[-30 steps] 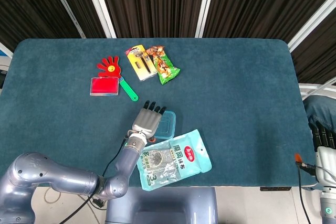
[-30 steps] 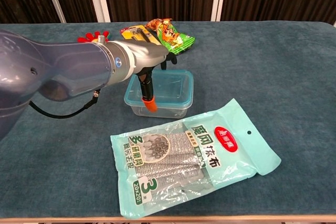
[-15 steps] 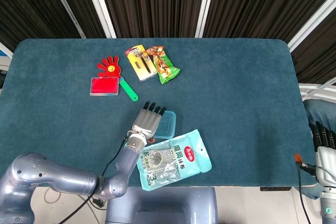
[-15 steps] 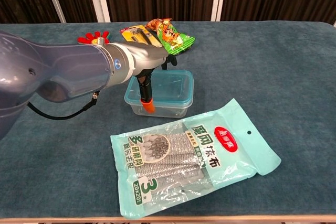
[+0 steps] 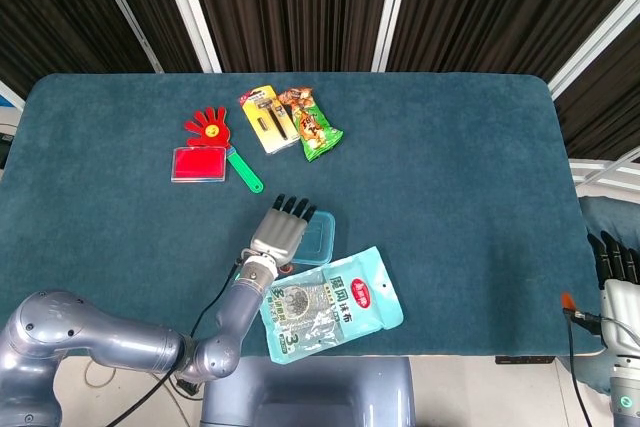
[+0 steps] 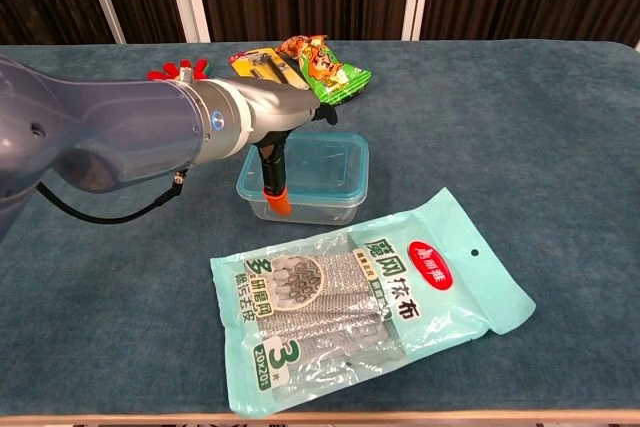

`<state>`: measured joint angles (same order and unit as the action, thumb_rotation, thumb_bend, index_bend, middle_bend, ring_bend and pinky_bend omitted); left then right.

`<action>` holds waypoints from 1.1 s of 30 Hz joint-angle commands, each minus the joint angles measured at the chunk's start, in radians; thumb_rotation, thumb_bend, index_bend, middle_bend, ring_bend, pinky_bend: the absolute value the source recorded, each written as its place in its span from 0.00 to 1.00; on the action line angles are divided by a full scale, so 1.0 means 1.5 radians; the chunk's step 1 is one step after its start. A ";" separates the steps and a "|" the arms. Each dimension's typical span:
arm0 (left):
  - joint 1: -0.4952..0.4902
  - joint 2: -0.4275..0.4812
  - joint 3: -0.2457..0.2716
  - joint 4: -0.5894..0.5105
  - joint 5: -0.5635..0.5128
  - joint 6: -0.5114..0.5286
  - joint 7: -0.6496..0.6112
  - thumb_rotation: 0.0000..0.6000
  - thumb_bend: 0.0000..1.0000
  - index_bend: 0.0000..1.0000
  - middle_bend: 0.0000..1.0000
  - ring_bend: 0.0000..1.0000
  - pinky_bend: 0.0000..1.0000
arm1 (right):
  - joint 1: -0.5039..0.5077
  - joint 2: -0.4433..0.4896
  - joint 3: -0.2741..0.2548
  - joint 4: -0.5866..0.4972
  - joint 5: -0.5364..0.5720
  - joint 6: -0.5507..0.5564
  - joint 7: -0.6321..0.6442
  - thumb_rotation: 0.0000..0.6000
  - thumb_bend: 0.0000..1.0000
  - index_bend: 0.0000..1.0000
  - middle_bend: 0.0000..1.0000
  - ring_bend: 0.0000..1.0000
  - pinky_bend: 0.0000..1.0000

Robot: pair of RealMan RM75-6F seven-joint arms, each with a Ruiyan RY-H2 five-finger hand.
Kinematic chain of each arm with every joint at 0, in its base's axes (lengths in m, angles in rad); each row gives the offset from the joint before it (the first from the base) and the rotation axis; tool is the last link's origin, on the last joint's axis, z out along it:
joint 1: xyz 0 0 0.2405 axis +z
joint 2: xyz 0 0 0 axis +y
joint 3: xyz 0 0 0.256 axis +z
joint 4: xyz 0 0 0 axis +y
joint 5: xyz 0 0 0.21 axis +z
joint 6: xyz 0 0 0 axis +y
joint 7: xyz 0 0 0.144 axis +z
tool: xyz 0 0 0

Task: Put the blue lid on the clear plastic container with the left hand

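Lid (image 6: 318, 161) already sits on the container (image 6: 303, 202), behind the light-blue pouch. Left robot hand (image 5: 281, 231) hovers at its left side, fingers spread, gripping nothing (seating unclear). Uneven pressing could pop a corner or slide the tub into the pouch (image 6: 365, 292).

Readable writing is seen on only one thing, the big light-blue packet (image 6: 368, 297) lying flat on the table near its front edge. Large dark green Chinese characters are printed across its right half, and they look like 魔网抹布. A small red oval badge (image 6: 429, 257) with tiny white characters is set near its top right corner; those are too small to be read. On the left half, a big number 3 is printed, and "20×20" is written beside it in small print. Print is also seen on the yellow card (image 5: 267, 118) and the snack bag (image 5: 311, 123), but none of it can be read.
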<state>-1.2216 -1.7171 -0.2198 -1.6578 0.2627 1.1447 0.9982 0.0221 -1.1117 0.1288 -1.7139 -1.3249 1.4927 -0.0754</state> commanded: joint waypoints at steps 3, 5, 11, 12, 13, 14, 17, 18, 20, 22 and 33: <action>0.008 0.020 0.005 -0.040 0.019 0.005 -0.008 1.00 0.09 0.04 0.01 0.00 0.00 | 0.000 0.000 0.001 -0.001 0.000 0.000 -0.003 1.00 0.35 0.00 0.00 0.00 0.00; 0.011 0.026 0.012 -0.054 0.040 0.018 -0.006 1.00 0.09 0.04 0.01 0.00 0.00 | 0.001 0.000 0.001 -0.002 0.000 0.001 -0.005 1.00 0.35 0.00 0.00 0.00 0.00; 0.023 0.032 0.020 -0.076 0.125 0.067 -0.023 1.00 0.10 0.06 0.06 0.00 0.00 | 0.001 0.001 0.002 -0.005 0.005 0.000 -0.009 1.00 0.35 0.00 0.00 0.00 0.00; 0.027 0.032 0.019 -0.077 0.144 0.070 -0.033 1.00 0.12 0.08 0.10 0.00 0.00 | 0.000 0.001 0.002 -0.005 0.006 0.001 -0.010 1.00 0.35 0.00 0.00 0.00 0.00; 0.030 0.033 0.018 -0.077 0.160 0.071 -0.042 1.00 0.13 0.09 0.13 0.00 0.00 | 0.000 0.000 0.002 -0.005 0.006 0.001 -0.010 1.00 0.35 0.00 0.00 0.00 0.00; 0.033 0.034 0.016 -0.075 0.174 0.067 -0.054 1.00 0.15 0.12 0.17 0.00 0.00 | 0.000 0.000 0.002 -0.005 0.006 0.002 -0.011 1.00 0.35 0.00 0.00 0.00 0.00; 0.037 0.040 0.004 -0.065 0.194 0.037 -0.088 1.00 0.23 0.22 0.25 0.00 0.00 | -0.001 -0.001 0.002 -0.004 0.007 0.002 -0.011 1.00 0.35 0.00 0.00 0.00 0.00; 0.037 0.041 -0.002 -0.058 0.198 0.027 -0.099 1.00 0.27 0.26 0.27 0.00 0.00 | -0.001 -0.001 0.003 -0.004 0.007 0.002 -0.010 1.00 0.35 0.00 0.00 0.00 0.00; 0.034 0.038 -0.010 -0.034 0.209 0.010 -0.112 1.00 0.32 0.32 0.30 0.00 0.00 | 0.000 -0.002 0.003 -0.003 0.008 0.002 -0.010 1.00 0.35 0.00 0.00 0.00 0.00; 0.030 0.031 -0.017 -0.010 0.212 0.000 -0.119 1.00 0.36 0.37 0.32 0.01 0.00 | 0.000 -0.002 0.003 -0.004 0.009 0.001 -0.010 1.00 0.35 0.00 0.00 0.00 0.00; 0.012 0.004 -0.043 0.070 0.198 -0.039 -0.135 1.00 0.41 0.55 0.45 0.07 0.01 | -0.001 -0.002 0.003 -0.003 0.014 -0.003 -0.005 1.00 0.35 0.00 0.00 0.00 0.00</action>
<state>-1.2025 -1.7069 -0.2813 -1.5589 0.5617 1.0902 0.7992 0.0212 -1.1148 0.1337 -1.7187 -1.3045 1.4889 -0.0829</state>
